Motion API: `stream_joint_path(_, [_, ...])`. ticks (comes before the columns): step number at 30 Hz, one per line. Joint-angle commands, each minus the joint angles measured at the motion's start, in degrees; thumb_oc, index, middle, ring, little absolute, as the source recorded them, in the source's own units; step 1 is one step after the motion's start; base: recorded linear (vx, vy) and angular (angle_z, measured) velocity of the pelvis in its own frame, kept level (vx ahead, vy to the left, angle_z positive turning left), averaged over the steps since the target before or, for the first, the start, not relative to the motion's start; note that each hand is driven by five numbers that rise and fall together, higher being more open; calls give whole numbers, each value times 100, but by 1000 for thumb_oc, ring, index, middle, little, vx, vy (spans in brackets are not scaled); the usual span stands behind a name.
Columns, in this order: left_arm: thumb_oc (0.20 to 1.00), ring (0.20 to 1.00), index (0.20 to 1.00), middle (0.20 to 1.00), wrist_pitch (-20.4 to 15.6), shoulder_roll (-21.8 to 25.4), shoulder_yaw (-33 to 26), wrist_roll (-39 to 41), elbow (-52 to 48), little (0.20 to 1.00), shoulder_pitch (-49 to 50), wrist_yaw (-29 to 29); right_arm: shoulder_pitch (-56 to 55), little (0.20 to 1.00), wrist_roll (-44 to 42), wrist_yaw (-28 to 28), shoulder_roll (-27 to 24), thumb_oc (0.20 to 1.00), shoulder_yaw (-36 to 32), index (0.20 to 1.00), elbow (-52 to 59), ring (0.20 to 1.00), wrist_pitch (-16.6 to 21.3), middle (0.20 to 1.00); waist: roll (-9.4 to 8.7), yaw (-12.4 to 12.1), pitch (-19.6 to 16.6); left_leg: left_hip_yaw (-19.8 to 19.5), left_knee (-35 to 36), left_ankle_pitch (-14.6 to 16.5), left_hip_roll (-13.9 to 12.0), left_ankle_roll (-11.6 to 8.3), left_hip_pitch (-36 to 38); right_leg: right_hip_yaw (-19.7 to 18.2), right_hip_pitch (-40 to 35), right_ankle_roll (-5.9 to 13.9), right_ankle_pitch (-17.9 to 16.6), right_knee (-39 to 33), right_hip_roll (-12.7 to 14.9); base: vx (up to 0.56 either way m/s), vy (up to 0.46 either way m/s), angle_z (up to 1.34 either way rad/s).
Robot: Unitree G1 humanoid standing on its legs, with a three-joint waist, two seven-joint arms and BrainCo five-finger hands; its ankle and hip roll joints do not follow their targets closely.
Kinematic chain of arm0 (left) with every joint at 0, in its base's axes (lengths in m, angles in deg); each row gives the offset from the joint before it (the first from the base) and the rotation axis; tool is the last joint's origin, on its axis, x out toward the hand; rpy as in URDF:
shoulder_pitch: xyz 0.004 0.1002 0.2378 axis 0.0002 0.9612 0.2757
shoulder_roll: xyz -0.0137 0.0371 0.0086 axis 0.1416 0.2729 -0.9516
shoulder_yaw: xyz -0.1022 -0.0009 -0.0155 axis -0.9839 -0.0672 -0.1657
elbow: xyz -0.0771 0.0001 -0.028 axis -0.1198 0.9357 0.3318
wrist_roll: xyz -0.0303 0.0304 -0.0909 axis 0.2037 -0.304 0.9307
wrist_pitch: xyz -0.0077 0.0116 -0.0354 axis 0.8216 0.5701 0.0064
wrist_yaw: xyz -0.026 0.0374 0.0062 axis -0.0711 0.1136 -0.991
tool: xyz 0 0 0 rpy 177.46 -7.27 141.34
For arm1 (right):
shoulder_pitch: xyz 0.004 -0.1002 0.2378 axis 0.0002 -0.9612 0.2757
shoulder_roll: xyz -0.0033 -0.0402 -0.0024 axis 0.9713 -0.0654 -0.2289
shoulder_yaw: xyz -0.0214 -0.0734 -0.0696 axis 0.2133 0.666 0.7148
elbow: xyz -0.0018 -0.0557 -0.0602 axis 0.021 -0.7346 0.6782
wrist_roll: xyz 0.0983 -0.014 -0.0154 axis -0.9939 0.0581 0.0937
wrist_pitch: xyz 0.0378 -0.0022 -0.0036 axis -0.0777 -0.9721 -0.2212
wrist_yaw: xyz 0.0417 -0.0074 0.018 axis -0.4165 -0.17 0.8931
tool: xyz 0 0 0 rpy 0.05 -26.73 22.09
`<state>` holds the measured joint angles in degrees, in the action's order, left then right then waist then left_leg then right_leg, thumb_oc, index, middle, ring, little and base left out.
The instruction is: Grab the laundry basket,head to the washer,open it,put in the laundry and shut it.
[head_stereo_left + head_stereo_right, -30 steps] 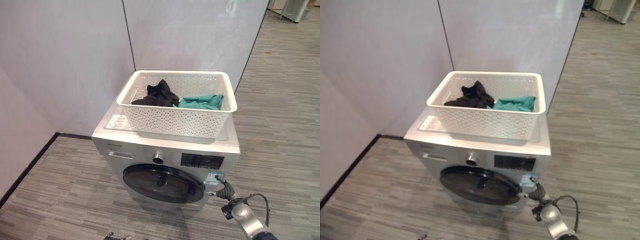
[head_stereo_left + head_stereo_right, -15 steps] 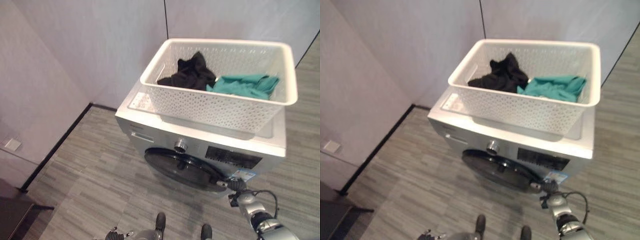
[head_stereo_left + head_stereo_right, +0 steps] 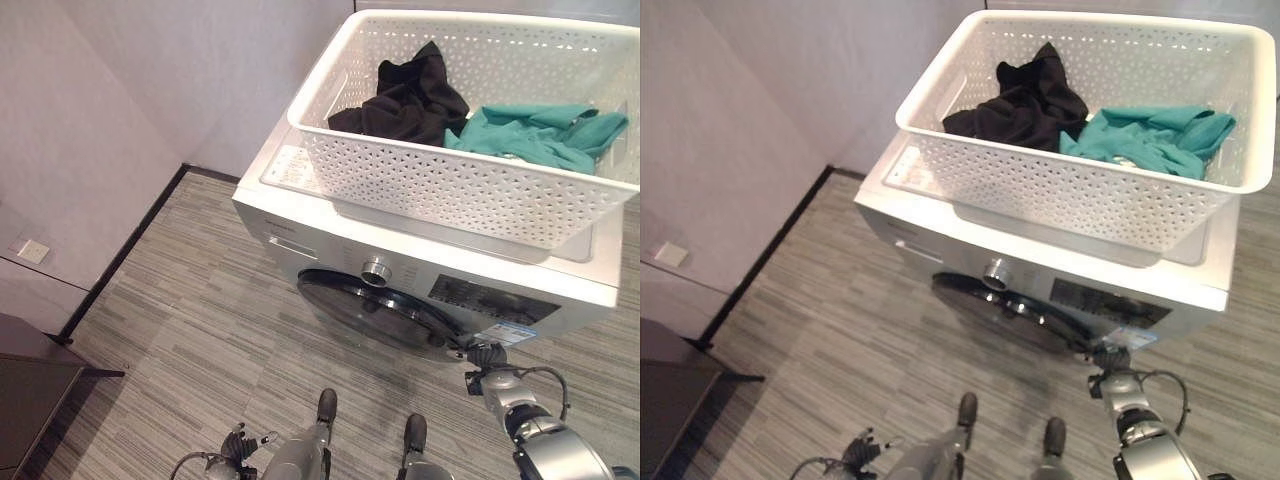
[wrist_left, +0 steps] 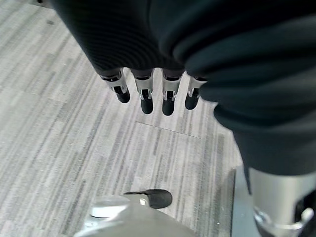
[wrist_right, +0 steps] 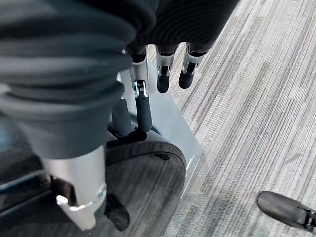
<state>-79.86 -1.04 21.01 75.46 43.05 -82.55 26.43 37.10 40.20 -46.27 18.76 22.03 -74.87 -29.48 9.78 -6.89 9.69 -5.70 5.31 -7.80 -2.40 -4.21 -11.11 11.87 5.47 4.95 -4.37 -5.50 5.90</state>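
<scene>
The white basket (image 3: 470,190) sits on top of the washer (image 3: 330,245) in the upper right of the eye views, holding a black garment (image 3: 405,95) on its left and a teal garment (image 3: 535,135) on its right. The washer's round dark door (image 3: 375,312) faces the lower centre of the frame and stands slightly ajar at its right edge. The right hand (image 5: 148,106) is at the lower right, at the door's right rim; in its wrist view two fingers reach to the door edge while the other two hang straight, released, holding nothing. The left hand (image 4: 153,96) hangs at the lower left over the grey striped floor (image 3: 180,320), its fingers straight and relaxed, empty
</scene>
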Motion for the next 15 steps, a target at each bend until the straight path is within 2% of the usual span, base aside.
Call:
stream_joint_path(1, [1000,1000,1000,1000,-126,200,480,130,203,1000,-487,155,938,1000,-518,761,1780,1000,556,1000,208,1000,385,1000,-347,-464,138,83,-256,423,267,153,-51,18,-98,402,204,166,865,31,-30,-1])
stream_joint_path(2, [1000,1000,1000,1000,-101,199,531,146,152,1000,-524,191,881,1000,-755,873,2051,1000,726,1000,244,1000,393,1000,-386,-488,139,71,-287,441,247,147,-27,25,-136,386,254,217,851,0,0,0])
stream_joint_path(7, [1000,1000,1000,1000,-37,237,600,113,114,1000,-617,277,651,1000,-932,1044,2317,1000,1098,1000,368,1000,410,1000,-476,-492,168,-91,-466,495,137,125,-1,11,-159,296,526,619,757,5,-87,4])
stream_joint_path(9, [1000,1000,1000,1000,-48,281,658,81,23,1000,-623,289,511,1000,-917,1121,2323,1000,1240,1000,447,1000,414,1000,-510,-435,243,-246,-673,503,91,114,-86,-357,-40,226,816,1088,505,-43,-166,32])
stream_joint_path(11, [1000,1000,1000,1000,-48,391,790,-47,-245,1000,-564,211,337,1000,-923,1111,2229,1000,1310,1000,541,1000,451,1000,-567,-362,320,-519,-843,482,158,148,-153,-1120,13,40,1264,1495,-70,-51,-119,51])
stream_joint_path(12, [1000,1000,1000,1000,-47,391,790,-47,-246,1000,-563,211,336,1000,-923,1111,2228,1000,1310,1000,541,1000,451,1000,-565,-364,304,-520,-841,475,153,146,-172,-1120,30,39,1253,1489,-75,-93,-140,90])
stream_joint_path(13, [1000,1000,1000,1000,-79,449,763,-82,-465,1000,-465,222,302,1000,-922,1150,2194,1000,1284,1000,558,1000,462,1000,-605,-433,358,-626,-933,447,150,86,-203,-1105,-95,-78,1304,1440,-238,-139,-253,116])
stream_joint_path(14, [1000,1000,1000,1000,-74,475,810,-78,-628,1000,-449,182,189,1000,-1051,1124,2121,1000,1275,1000,728,1000,516,1000,-636,-431,376,-922,-897,255,195,12,-290,-931,-157,-210,1364,1338,-389,-137,-253,85])
stream_joint_path(15, [1000,1000,1000,1000,-74,475,810,-78,-628,1000,-449,182,189,1000,-1051,1124,2120,1000,1276,1000,728,1000,516,1000,-635,-429,373,-925,-897,254,195,12,-294,-929,-155,-211,1363,1337,-389,-161,-291,84])
